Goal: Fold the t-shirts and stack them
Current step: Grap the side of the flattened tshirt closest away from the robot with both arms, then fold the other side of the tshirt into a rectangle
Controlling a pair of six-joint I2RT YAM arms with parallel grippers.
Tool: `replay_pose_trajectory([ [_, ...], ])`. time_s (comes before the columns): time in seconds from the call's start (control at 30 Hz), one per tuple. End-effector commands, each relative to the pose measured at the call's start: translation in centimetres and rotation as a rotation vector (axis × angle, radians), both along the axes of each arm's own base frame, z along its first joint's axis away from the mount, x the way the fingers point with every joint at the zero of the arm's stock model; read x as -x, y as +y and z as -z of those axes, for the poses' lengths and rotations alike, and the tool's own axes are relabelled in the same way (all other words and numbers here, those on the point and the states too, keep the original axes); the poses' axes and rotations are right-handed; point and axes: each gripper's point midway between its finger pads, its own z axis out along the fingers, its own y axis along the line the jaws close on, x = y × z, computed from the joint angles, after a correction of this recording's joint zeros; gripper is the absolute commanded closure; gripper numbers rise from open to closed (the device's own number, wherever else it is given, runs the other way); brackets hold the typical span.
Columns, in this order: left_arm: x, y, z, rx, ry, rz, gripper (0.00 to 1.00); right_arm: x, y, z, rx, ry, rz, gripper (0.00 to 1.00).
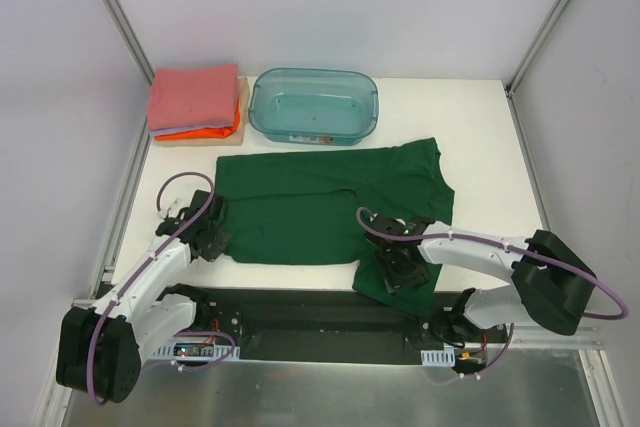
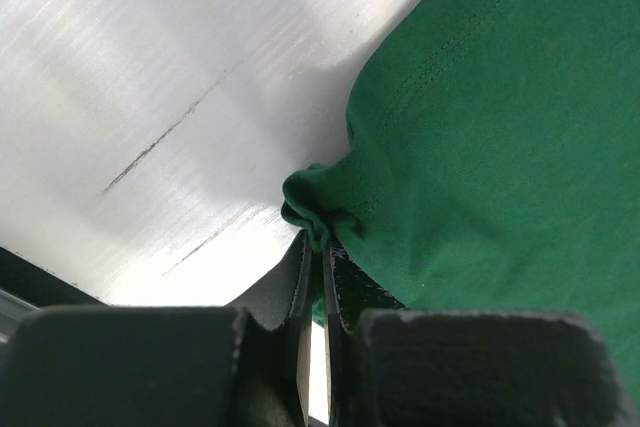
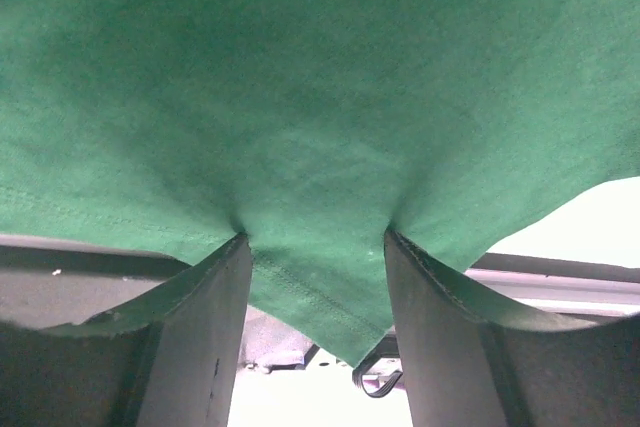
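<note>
item: dark green short-sleeved cloth t-shirt (image 1: pixel 320 202), spread flat and wide across the middle of the white table (image 1: pixel 480 147). one sleeve points to the far right. the near right part is stretched out, and its tip hangs past the table's near edge. the surface is mostly smooth, with a shallow crease near the centre.

item: stack of folded t-shirts at the far left corner, just beyond the green one. salmon-pink folded t-shirt (image 1: pixel 192 95) on top, lavender folded t-shirt (image 1: pixel 178 129) beneath it, orange folded t-shirt (image 1: pixel 208 131) lowest.

item: translucent teal plastic bin (image 1: pixel 313 107), just beside the stack, at the green shirt's far edge.

item: left gripper (image 1: pixel 218 235), at the shirt's near left corner. jaws together, clamped on a small bunch of hem.

item: right gripper (image 1: pixel 400 269), over the near right part. jaws apart, cloth lying between them.

view notes: the top camera alone shows the whole layout, stack and bin. the left wrist camera alone shows the pinched green knot at the left gripper (image 2: pixel 315 247), the hem stitching and scratches on the table (image 2: pixel 150 77). the right wrist camera alone shows the shirt (image 3: pixel 320 97) puckering at both fingertips (image 3: pixel 240 242) and a stitched corner dropping between them.
</note>
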Motion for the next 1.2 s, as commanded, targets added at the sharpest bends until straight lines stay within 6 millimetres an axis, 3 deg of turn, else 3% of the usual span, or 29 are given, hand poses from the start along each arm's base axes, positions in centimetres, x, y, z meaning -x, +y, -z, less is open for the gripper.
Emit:
replay_pose_trajectory([
  [0.0, -0.3, 0.4, -0.4, -0.009, -0.013, -0.011, 1.00, -1.0, -0.1, 0.1, 0.021, -0.056, 0.091, 0.44],
  [0.47, -0.6, 0.5, -1.2, -0.008, -0.069, 0.003, 1.00, -2.1, -0.4, -0.1, 0.019, -0.125, 0.211, 0.83],
  [0.6, -0.9, 0.2, -1.8, 0.000, -0.090, 0.017, 1.00, -3.0, -0.4, -1.8, 0.019, -0.163, 0.185, 0.97],
  [0.83, -1.4, 0.1, -2.5, 0.003, -0.104, 0.028, 1.00, -5.7, 0.0, -5.0, -0.032, -0.203, 0.136, 0.99],
  [1.17, -3.2, 0.6, -4.0, -0.036, -0.123, 0.015, 1.00, -11.9, -0.4, -9.4, -0.059, -0.325, 0.151, 1.00],
])
